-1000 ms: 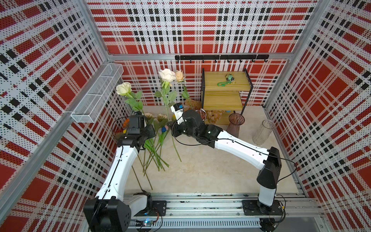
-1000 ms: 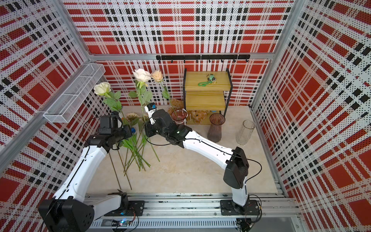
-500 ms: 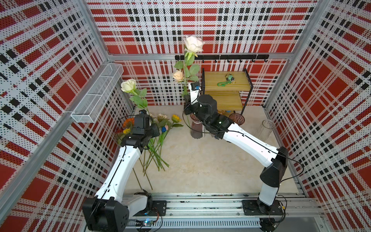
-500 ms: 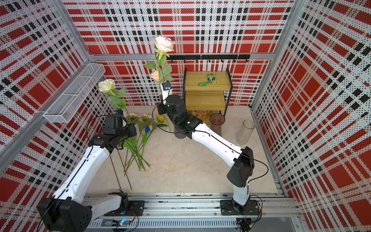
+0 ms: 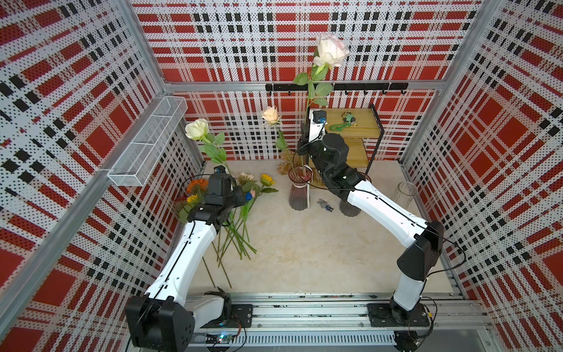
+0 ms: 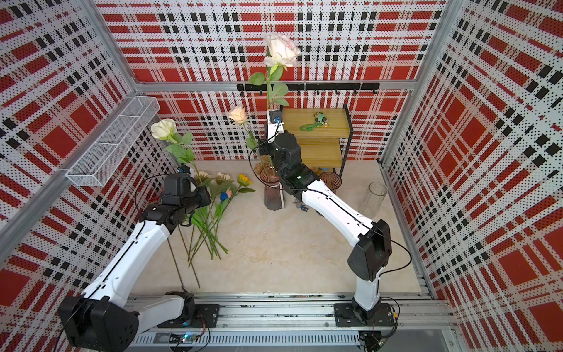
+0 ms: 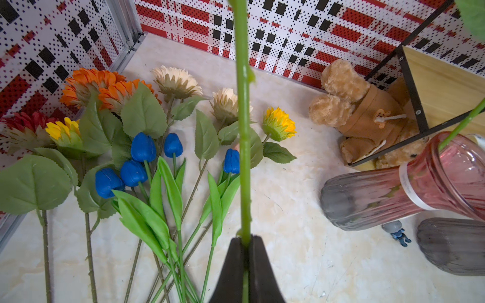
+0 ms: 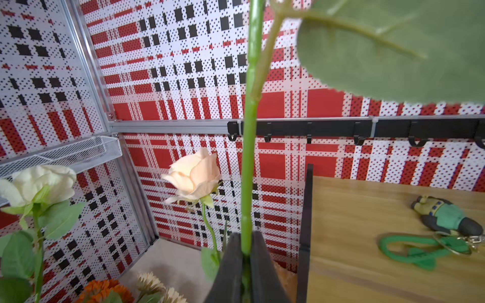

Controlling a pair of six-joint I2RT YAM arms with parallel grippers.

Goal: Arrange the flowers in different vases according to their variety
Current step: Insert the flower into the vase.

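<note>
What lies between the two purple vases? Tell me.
A small grey-blue toy figure lies on the floor between the rose-holding vase and the second vase, seen in a top view.

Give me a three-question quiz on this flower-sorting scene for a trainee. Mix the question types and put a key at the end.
1. True or false: the left gripper is shut on the stem of the cream rose.
2. Which flower already stands in the pink vase? A) blue tulip B) peach rose C) yellow sunflower
3. In a few words: what does the right gripper hold?
Key: 1 true; 2 B; 3 the tall white rose, by its stem.
</note>
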